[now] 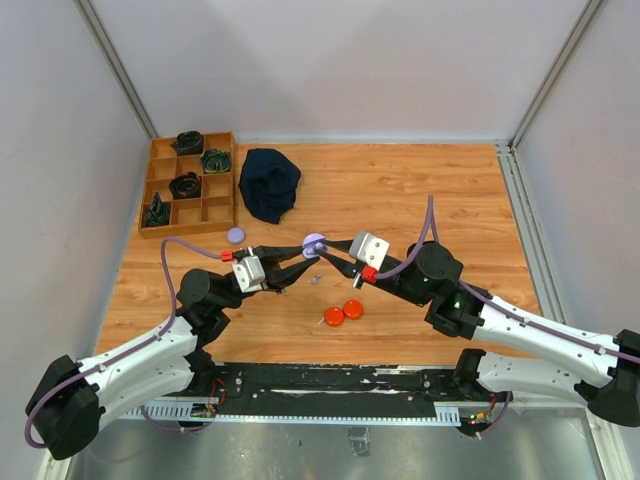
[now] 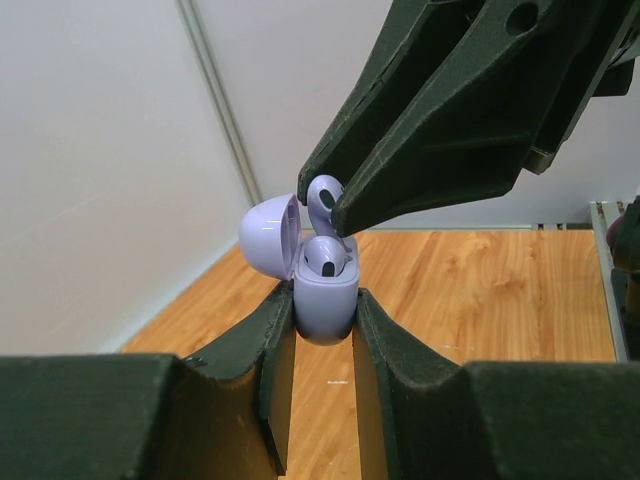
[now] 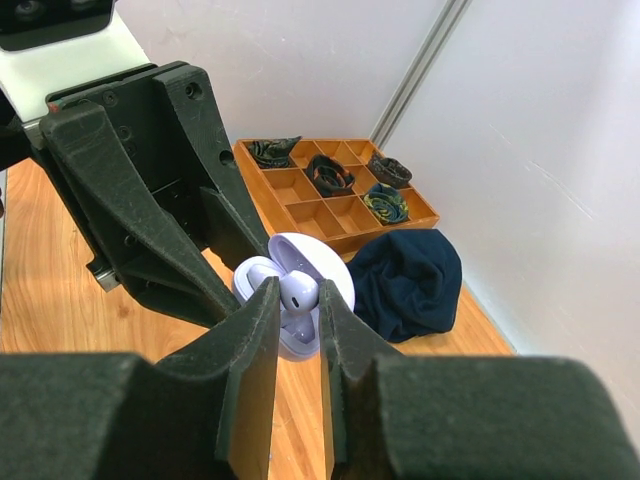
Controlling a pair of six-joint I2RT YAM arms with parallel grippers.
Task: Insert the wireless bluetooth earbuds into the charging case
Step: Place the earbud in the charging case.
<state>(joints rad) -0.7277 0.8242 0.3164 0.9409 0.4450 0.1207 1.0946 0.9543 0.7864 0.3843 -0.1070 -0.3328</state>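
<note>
Open charging case (image 2: pixel 326 300) is clamped by L gripper (image 1: pixel 303 254). One earbud (image 3: pixel 298 289) is pinched by R gripper (image 1: pixel 326 250). Tiny, light, slick; head-end hold judged best.

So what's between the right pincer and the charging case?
A lavender earbud, pinched in the right pincer, right above the open charging case; the left wrist view shows it.

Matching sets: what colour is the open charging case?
The charging case is pale lavender, clearest in the left wrist view.
</note>
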